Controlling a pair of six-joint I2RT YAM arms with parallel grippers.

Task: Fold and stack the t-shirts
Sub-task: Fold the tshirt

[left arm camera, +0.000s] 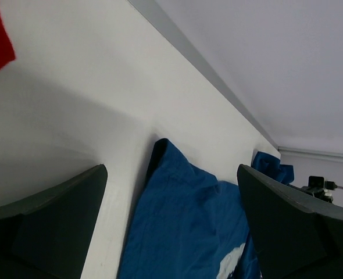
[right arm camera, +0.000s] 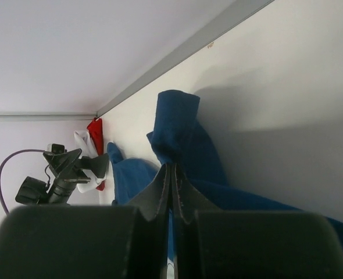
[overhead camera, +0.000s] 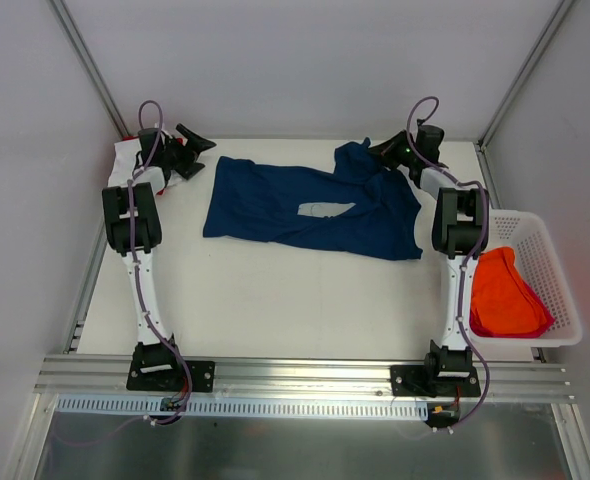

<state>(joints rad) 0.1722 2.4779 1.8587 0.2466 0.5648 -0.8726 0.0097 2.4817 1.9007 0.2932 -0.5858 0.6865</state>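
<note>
A navy blue t-shirt (overhead camera: 275,205) with a pale chest print (overhead camera: 327,210) lies spread across the back of the table. My right gripper (overhead camera: 378,152) is shut on a bunched fold of it at its far right corner; the right wrist view shows the blue cloth (right arm camera: 180,125) pinched at the closed right gripper (right arm camera: 172,167). My left gripper (overhead camera: 203,158) is open and empty just left of the shirt's left edge. In the left wrist view the shirt (left arm camera: 183,226) lies between the spread fingers (left arm camera: 49,221). An orange t-shirt (overhead camera: 505,295) lies in the basket.
The white lattice basket (overhead camera: 545,240) stands at the table's right edge beside the right arm. White and red t-shirts (overhead camera: 125,155) lie at the far left corner, behind the left arm; the red one (right arm camera: 94,131) also shows in the right wrist view. Walls close off the back and sides.
</note>
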